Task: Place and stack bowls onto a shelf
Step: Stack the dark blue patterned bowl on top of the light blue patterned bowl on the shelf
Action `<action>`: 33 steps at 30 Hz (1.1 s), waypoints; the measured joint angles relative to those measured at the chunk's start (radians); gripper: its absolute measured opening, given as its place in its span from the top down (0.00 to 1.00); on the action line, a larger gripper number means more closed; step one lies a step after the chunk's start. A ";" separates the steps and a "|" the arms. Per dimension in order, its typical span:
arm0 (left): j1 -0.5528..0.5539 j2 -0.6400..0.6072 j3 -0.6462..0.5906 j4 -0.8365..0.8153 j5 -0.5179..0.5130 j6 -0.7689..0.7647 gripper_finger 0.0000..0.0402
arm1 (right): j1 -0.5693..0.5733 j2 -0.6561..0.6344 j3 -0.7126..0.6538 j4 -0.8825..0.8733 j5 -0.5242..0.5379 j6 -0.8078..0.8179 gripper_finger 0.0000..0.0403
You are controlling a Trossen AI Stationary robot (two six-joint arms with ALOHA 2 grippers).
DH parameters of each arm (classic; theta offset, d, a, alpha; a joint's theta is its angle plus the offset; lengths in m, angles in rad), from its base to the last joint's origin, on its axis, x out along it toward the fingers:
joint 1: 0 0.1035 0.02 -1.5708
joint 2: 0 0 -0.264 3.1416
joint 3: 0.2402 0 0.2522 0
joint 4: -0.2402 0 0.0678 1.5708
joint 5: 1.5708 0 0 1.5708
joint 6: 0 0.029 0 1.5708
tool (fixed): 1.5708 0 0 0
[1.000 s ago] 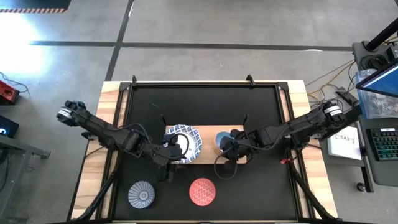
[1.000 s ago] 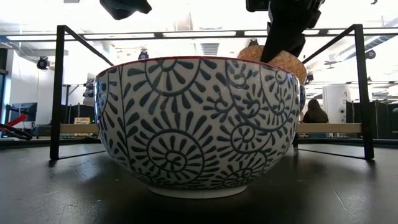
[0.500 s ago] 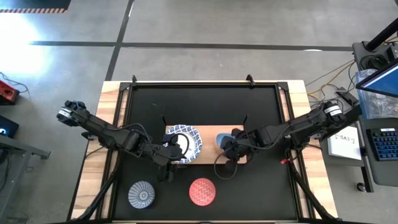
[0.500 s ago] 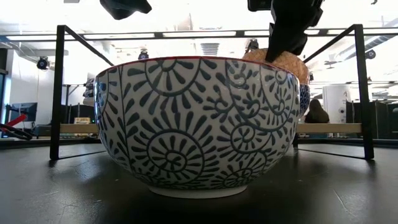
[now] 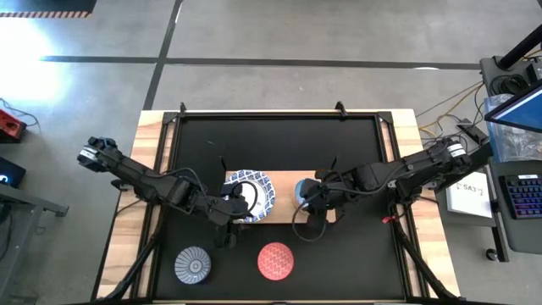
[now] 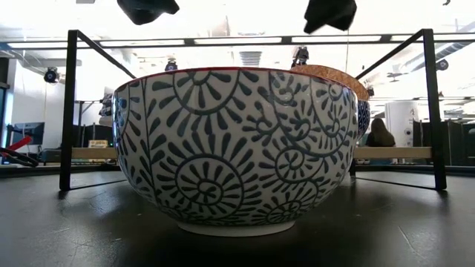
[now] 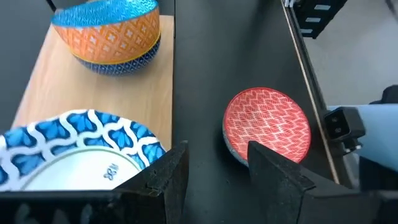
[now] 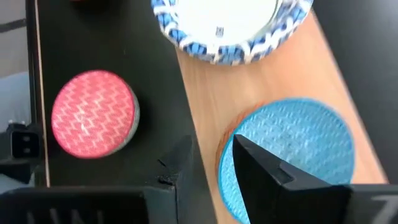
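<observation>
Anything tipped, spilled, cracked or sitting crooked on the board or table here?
Yes, the orange bowl sits tilted in the dark blue bowl under it. The blue-and-white stack sits upright on the shelf; the red bowl and grey bowl stand upright on the table.

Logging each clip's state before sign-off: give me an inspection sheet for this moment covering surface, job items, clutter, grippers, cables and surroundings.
Surface: black tabletop inside a black frame, on a light-wood table.
Job items: wood shelf holds the blue-and-white bowl at one end and the orange bowl, light blue inside, nested in a dark blue one, at the other. Red bowl and grey ribbed bowl sit off the shelf on the tabletop.
Clutter: nothing seen.
Grippers: left gripper beside the blue-and-white bowl, fingers open, empty. Right gripper above the orange bowl, fingers open, empty.
Cables: black cables looped along both arms.
Surroundings: concrete floor; desk with keyboard; a person far behind in the low view.
</observation>
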 joint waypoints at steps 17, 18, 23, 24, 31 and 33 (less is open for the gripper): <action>-0.165 0.003 -0.002 -0.220 0.238 -0.783 0.64 | 0.000 0.000 0.040 -0.006 0.034 -0.100 0.77; -0.186 0.003 -0.002 -0.234 0.238 -0.815 0.64 | 0.000 0.000 0.040 -0.006 0.034 -0.100 0.77; -0.278 0.005 -0.002 -0.333 0.255 -0.952 0.64 | 0.000 0.000 0.040 -0.021 0.034 -0.100 0.76; -0.291 0.005 -0.002 -0.351 0.268 -0.995 0.64 | 0.000 0.000 0.040 -0.028 0.034 -0.100 0.77; -0.370 0.012 -0.003 -0.352 0.246 -1.258 0.64 | 0.010 0.000 0.040 -0.063 0.034 -0.103 0.76; -0.392 0.027 -0.003 -0.357 0.189 -1.325 0.64 | 0.014 0.000 0.040 -0.070 0.034 -0.102 0.76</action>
